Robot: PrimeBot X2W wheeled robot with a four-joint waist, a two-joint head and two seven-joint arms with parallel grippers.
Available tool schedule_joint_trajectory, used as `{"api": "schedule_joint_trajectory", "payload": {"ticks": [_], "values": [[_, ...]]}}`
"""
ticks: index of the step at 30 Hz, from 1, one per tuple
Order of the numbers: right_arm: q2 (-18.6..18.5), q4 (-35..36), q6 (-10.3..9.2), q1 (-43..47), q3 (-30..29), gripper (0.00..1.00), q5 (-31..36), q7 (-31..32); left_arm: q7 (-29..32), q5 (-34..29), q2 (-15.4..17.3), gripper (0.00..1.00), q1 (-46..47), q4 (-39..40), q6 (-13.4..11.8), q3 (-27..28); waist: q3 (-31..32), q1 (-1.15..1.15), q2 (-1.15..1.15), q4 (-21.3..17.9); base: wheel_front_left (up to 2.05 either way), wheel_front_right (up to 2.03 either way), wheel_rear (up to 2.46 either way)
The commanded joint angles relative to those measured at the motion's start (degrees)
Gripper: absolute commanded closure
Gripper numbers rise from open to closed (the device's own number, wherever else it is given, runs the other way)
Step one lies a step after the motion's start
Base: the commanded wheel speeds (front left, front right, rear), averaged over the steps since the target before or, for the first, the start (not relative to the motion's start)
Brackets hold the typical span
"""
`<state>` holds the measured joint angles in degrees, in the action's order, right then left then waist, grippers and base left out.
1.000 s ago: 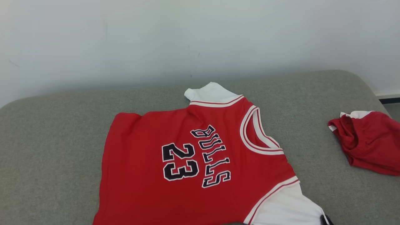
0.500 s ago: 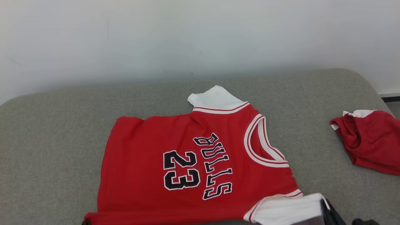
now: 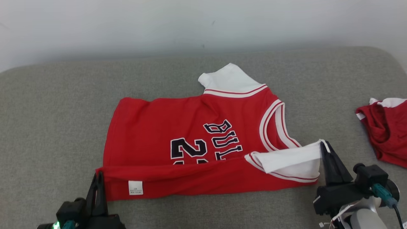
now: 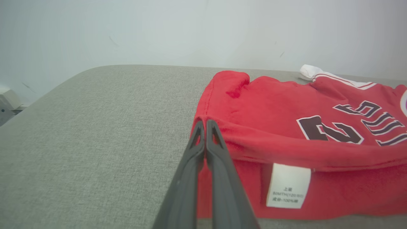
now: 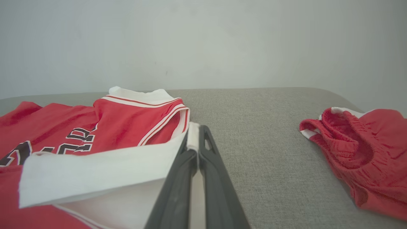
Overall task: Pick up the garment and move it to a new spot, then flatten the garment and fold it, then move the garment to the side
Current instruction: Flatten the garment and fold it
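The garment [image 3: 178, 127], a red jersey with white sleeves and black lettering, lies on the grey cushion with its near edge lifted and folded over toward the wall, covering the lower half of the numbers. My left gripper [image 3: 98, 174] is shut on the garment's red hem corner [image 4: 203, 122] at the lower left. My right gripper [image 3: 324, 143] is shut on the white sleeve [image 5: 192, 136] at the lower right, holding it raised. A white label [image 4: 287, 185] shows on the turned-over hem.
A second, darker red garment [image 3: 386, 130] lies crumpled at the cushion's right edge, also seen in the right wrist view [image 5: 359, 156]. The grey cushion [image 3: 47, 121] runs back to a pale wall [image 3: 127, 25].
Both grippers have risen into view and carried the garment's near edge up and toward the wall, folding it over the numbers. The camera has also tilted.
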<state>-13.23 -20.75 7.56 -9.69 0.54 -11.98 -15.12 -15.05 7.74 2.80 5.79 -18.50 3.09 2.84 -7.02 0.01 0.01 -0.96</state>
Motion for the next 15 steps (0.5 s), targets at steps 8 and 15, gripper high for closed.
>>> {"api": "schedule_joint_trajectory", "payload": {"ticks": [8, 15], "values": [[-0.7, -4.24, -0.15, -7.35, -0.86, 1.0, 1.91, 0.02, -0.17, -2.13, 0.19, 1.0, 7.76, -4.21, 0.37, 0.28, -5.86, -0.01, -0.01, 2.65, 0.0, 0.0, 0.0], [-0.43, -5.67, -0.15, -11.11, -1.95, 1.0, 3.48, 0.03, -0.17, -3.53, 0.17, 1.0, 11.0, -5.52, 0.09, -0.87, -8.19, -0.01, -0.01, 3.28, 0.0, 0.0, 0.0]]}}
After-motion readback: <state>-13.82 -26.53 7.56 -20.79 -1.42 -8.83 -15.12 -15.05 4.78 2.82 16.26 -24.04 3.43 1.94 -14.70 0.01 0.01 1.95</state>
